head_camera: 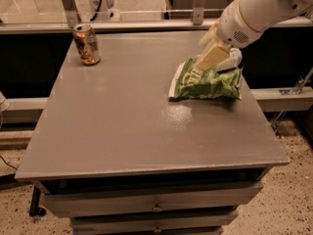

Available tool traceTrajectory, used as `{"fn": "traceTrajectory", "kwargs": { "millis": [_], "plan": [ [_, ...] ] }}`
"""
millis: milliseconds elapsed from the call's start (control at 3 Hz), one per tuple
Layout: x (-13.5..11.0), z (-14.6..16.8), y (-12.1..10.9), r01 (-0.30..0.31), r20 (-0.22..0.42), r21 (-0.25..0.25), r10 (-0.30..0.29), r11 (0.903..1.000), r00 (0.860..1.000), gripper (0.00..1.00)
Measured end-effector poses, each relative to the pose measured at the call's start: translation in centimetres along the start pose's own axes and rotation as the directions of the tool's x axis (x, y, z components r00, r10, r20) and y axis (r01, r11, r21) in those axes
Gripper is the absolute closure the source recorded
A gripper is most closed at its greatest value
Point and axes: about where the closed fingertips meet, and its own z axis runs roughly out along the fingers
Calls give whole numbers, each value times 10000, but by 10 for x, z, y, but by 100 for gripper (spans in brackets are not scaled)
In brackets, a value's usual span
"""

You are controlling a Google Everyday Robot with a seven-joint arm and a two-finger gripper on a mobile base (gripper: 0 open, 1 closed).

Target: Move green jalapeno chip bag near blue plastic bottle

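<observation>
The gripper (209, 61) is letting go of the top of the green jalapeno chip bag (208, 83), just beside the blue plastic bottle (234, 58). The bag is sitting on the grey table (122, 126), right in front of the bottle. A gold can (87, 44) is standing far from the bottle.

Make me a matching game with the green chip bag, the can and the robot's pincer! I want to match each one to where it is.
Things:
1. crumpled green foil chip bag
2. gold-brown metal drink can
3. cream robot pincer

Places:
A. standing at the far left corner of the grey table
B. right at the bag's top edge
C. lying near the table's right edge

Pairs: 1-C, 2-A, 3-B.
</observation>
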Motion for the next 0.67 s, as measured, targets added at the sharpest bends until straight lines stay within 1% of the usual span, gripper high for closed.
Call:
{"fn": "traceTrajectory", "kwargs": {
  "millis": [333,667],
  "plan": [
    [0,3,4,87,28,-139,-86,9999,10000,0],
    [4,-11,14,27,214,-202,-22,9998,9998,0]
  ]
}}
